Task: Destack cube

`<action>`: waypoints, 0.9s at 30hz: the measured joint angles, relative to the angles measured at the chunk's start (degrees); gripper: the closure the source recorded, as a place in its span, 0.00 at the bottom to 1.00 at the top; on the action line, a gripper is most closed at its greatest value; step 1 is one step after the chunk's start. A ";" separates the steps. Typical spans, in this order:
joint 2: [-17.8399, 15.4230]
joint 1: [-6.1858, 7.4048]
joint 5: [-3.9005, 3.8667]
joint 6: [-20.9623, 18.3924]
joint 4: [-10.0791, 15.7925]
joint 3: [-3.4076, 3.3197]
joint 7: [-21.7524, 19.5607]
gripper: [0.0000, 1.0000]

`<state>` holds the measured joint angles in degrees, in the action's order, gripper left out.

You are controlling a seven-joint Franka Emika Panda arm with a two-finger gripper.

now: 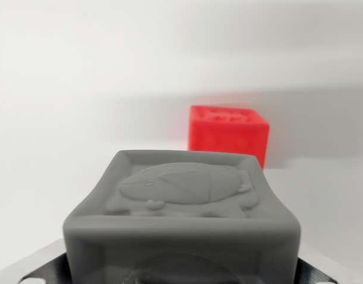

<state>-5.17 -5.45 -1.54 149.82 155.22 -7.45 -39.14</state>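
A grey cube with an animal figure in relief on its top face fills the lower middle of the wrist view, very close to the camera. Only the black and metal edges of my gripper show, in the bottom corners on either side of this cube, and it appears shut on it. Behind, slightly toward the wrist view's right, a red cube with a relief on its top stands alone on the white surface, apart from the grey one. The grey cube's underside is hidden.
The white table surface stretches to the top of the view. The red cube casts a soft shadow behind it.
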 joint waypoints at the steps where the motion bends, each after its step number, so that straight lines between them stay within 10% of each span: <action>1: 0.12 0.15 0.05 0.03 -0.07 0.13 -0.08 1.00; 27: 3.16 4.00 0.97 0.76 -2.43 3.06 -2.21 1.00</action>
<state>-2.01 -1.45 -0.57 150.58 152.79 -4.38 -41.35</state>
